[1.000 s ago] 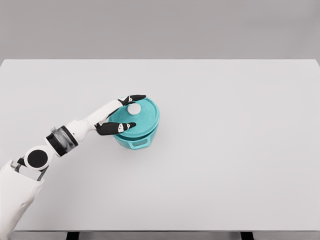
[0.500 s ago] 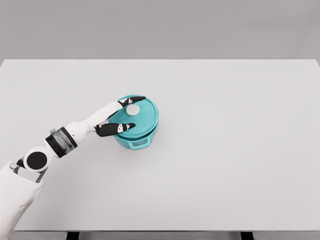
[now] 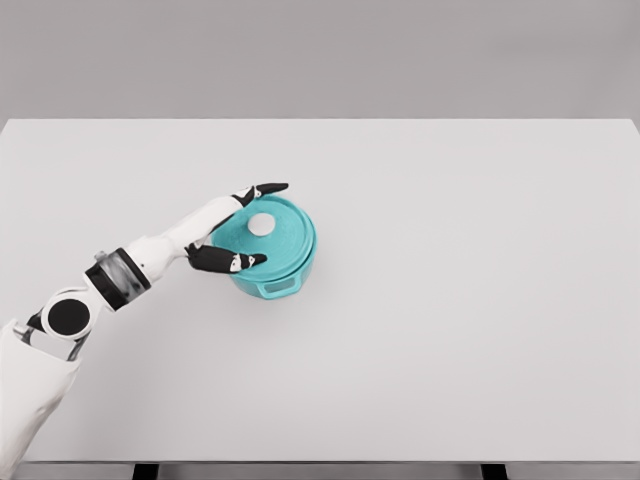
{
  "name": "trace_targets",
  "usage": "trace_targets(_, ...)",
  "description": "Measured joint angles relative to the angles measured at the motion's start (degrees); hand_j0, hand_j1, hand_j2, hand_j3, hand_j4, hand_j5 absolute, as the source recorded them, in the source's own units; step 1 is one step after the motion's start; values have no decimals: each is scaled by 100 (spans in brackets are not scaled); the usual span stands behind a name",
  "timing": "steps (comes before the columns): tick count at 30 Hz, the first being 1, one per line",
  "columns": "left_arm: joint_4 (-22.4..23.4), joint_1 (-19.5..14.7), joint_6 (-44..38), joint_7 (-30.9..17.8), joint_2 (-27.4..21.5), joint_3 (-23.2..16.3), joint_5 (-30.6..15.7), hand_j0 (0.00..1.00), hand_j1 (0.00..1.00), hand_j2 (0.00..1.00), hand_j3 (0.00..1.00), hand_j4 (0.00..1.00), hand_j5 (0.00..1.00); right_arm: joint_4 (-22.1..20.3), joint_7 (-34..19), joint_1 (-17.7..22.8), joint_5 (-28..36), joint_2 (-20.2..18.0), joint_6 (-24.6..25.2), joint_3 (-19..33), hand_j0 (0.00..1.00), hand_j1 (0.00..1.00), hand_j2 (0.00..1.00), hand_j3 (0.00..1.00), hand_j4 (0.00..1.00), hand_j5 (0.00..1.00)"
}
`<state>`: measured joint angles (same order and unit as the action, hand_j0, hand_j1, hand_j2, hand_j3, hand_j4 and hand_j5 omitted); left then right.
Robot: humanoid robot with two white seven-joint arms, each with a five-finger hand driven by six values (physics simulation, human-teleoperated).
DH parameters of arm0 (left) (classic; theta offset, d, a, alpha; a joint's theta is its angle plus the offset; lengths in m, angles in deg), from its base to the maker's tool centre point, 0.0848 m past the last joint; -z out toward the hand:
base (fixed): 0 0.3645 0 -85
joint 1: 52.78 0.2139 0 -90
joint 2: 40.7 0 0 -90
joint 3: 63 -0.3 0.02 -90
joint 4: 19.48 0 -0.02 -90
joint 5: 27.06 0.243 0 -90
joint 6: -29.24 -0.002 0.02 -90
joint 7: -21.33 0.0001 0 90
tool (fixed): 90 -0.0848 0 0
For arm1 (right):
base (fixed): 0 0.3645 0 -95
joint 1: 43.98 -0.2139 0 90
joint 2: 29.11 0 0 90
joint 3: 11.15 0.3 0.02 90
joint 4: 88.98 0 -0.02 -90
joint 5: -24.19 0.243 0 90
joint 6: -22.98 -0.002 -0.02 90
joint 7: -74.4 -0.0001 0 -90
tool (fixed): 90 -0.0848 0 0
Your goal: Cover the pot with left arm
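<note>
A teal pot (image 3: 275,281) stands left of the table's middle with its teal lid (image 3: 280,238) lying flat on top; the lid has a white knob (image 3: 261,224). My left hand (image 3: 250,225) is at the lid's left edge, fingers spread: the upper fingers (image 3: 264,189) reach past the lid's far rim and the thumb (image 3: 232,262) lies by its near left side. Nothing is held between them, and the knob is free. The right arm does not show.
The white table (image 3: 450,300) stretches wide to the right and in front of the pot. My left forearm (image 3: 150,255) crosses the table from the lower left. Nothing else stands on the surface.
The hand has opened and shifted slightly left; its fingers spread wider. The lid stays seated on the pot.
</note>
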<state>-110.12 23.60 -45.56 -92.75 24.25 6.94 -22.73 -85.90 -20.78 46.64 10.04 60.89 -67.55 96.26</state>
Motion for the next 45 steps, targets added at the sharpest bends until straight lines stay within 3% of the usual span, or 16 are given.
trace_targets(16, -54, -70, 11, -2, 10, 144, 12, 100, 100, 100, 100, 100, 100, -1, 0, 0, 0, 0, 0, 0, 100, 100, 100, 100, 100, 100)
trace_targets(27, -517, -53, 35, -16, -46, 425, -23, 100, 100, 100, 100, 100, 100, 1, 0, 0, 0, 0, 0, 0, 100, 100, 100, 100, 100, 100)
trace_targets(33, -688, 123, 70, -29, -485, 1012, -139, 100, 100, 100, 100, 100, 100, 0, 0, 9, 0, 0, 0, 0, 100, 100, 100, 100, 100, 100)
trace_targets(34, -691, 290, 75, -33, -572, 1203, -147, 100, 100, 100, 100, 100, 100, -1, 0, 9, 0, 0, 0, 0, 100, 100, 100, 100, 100, 100)
trace_targets(39, -459, 316, 68, -34, -869, 2166, -182, 100, 100, 100, 100, 100, 100, 0, 0, 9, 0, 0, 0, 0, 100, 100, 100, 100, 100, 100)
trace_targets(45, -308, 316, 60, -35, -966, 2505, -180, 100, 100, 100, 100, 100, 100, 3, 0, 9, 0, 0, 0, 0, 100, 100, 100, 100, 100, 100)
